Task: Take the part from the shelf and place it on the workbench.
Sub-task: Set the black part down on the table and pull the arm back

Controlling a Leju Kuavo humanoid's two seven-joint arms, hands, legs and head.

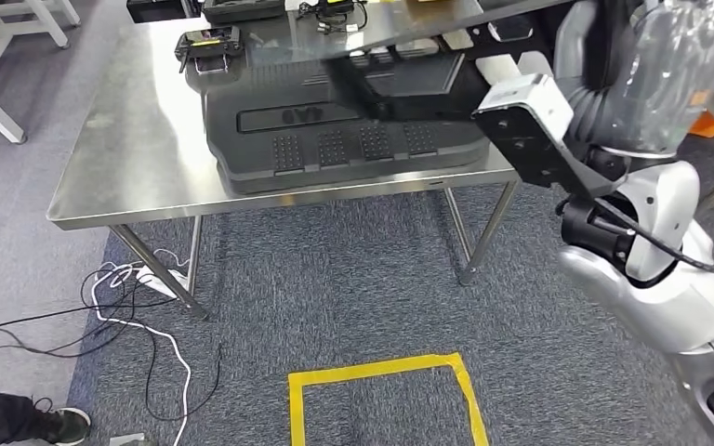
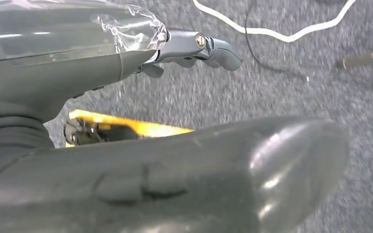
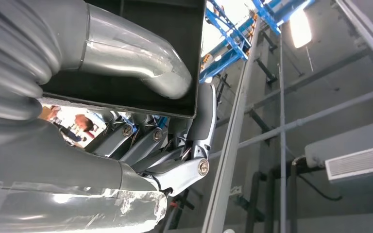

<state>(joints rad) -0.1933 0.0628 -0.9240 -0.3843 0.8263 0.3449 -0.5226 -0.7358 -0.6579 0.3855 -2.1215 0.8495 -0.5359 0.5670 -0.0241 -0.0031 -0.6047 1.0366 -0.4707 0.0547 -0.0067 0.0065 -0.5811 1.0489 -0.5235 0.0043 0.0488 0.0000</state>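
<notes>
A steel workbench stands on grey carpet, seen from above. A large black moulded tray lies on it, against the front edge and towards the right corner. A black handheld controller sits near the back edge, behind the tray.

The robot's right arm reaches in from the right side, raised over the workbench's right end. Its right hand holds the part, a flat black panel. In the right wrist view the thick grey thumb lies across one face of the panel, while the darker fingers curl up round the panel's edge from the other side, so the panel is pinched between them. In the head view the part hangs above the tray's right half; whether it touches the tray cannot be told.

The left hand hangs low over the carpet, fingers slightly bent and apart, holding nothing. White and black cables trail on the floor by the workbench's left legs, and yellow tape marks a square on the carpet in front.
</notes>
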